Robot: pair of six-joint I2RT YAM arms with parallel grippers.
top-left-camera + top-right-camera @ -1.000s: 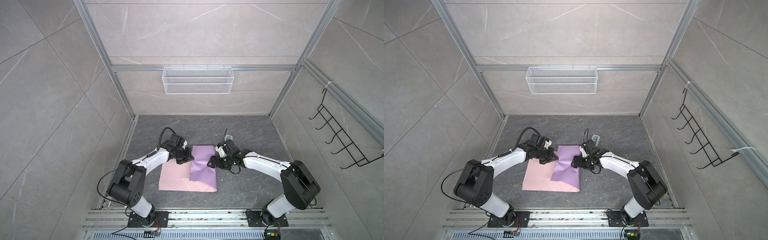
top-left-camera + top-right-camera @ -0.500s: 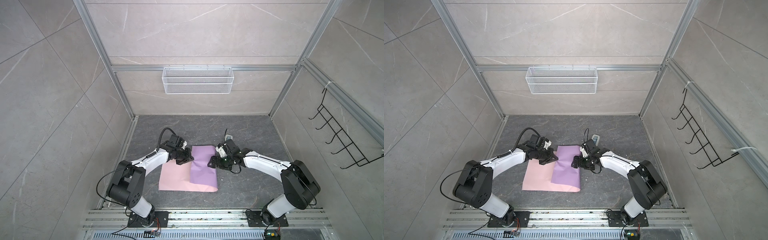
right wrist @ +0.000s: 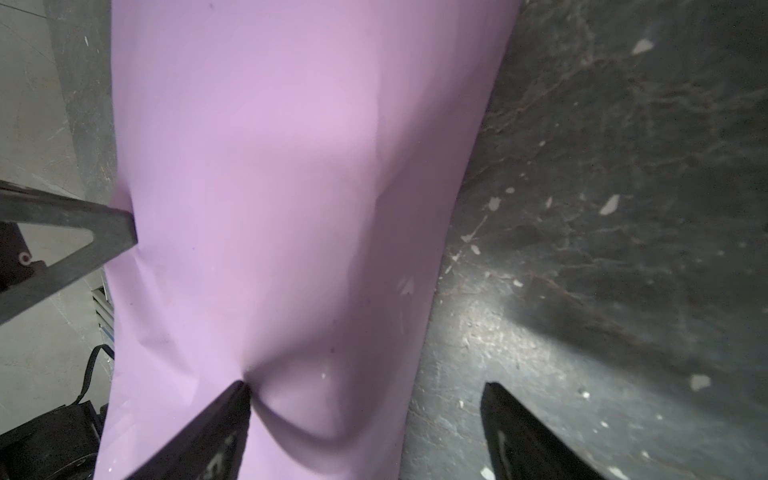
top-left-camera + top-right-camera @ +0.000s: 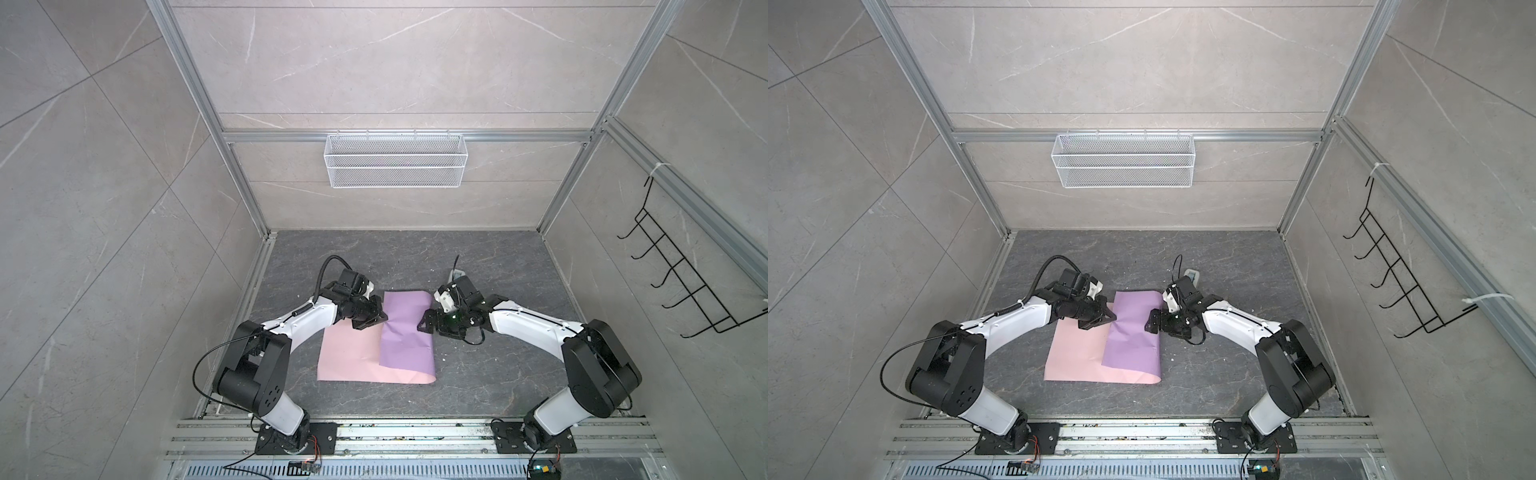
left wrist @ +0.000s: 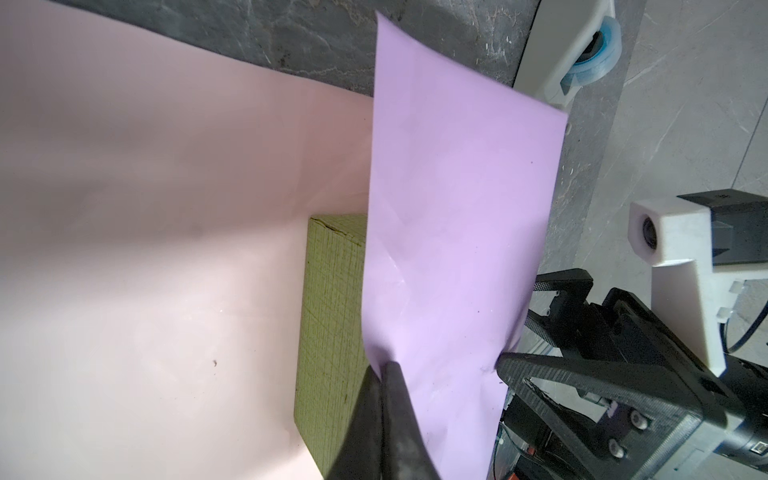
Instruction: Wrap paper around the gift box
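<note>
Little has changed over the last second (the flap is draped, not creased), so the wrap is barely begun. Mid-desk (image 4: 478,374), the left gripper (image 5: 387,368) is clamped on the paper's (image 4: 405,336) lilac flap edge above the half-covered box (image 5: 332,328). The right gripper (image 3: 365,386) gapes wide, gripping nothing; one finger (image 3: 224,419) dents the fold.

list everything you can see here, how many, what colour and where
table: 1, dark grey marbled, floor of the cell
paper: 1, pink with a lilac flap folded over, mid-table
gift box: 1, olive green, on the pink face, partly under the flap
small device: 1, grey-white, beyond the paper's far right corner
wire basket: 1, white, back wall
hook rack: 1, black, right wall
arms: 2, white and black, flanking the paper
left gripper: 1, black, shut on the flap's edge
right gripper: 1, black, open, one finger pressing the flap
</note>
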